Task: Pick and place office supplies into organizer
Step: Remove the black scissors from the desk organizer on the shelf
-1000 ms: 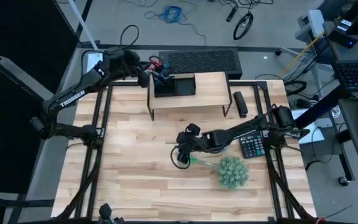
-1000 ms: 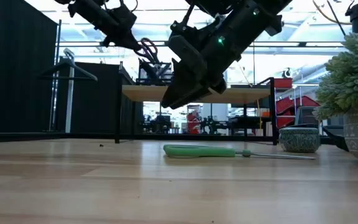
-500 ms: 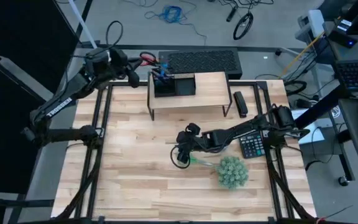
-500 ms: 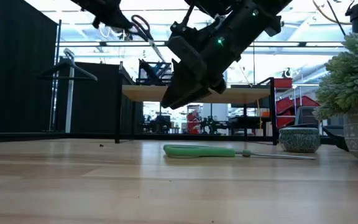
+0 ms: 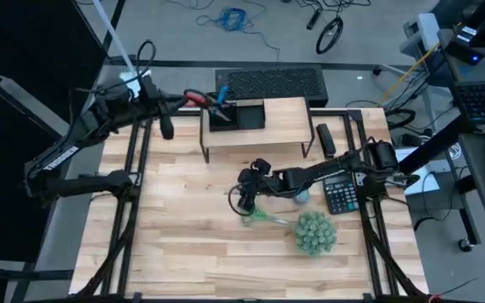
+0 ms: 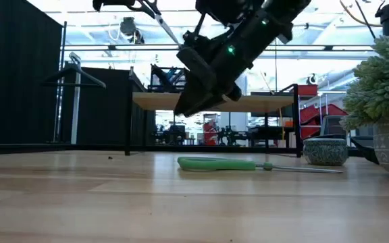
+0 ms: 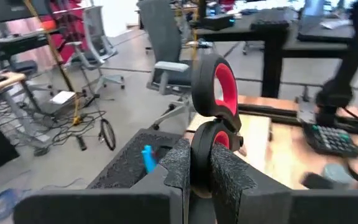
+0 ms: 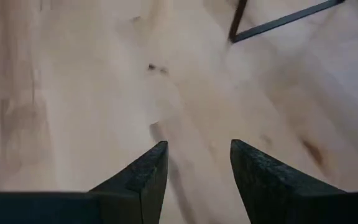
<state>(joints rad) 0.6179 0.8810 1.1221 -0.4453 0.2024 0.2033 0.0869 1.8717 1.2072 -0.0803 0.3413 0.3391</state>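
Red-handled scissors [image 5: 199,98] pinched in the left gripper [image 5: 178,100], held in the air beside the organizer [image 5: 235,115] on the wooden shelf [image 5: 285,118].
Their long axis runs from the handles at the gripper toward the organizer, blades tilting downward. Green-handled scissors [image 5: 263,217] lie flat on the worktop [image 5: 183,236], lengthwise toward the plant [image 5: 315,232], under the right gripper [image 5: 244,200], whose fingers are spread above bare wood with clear room on the worktop's left half.
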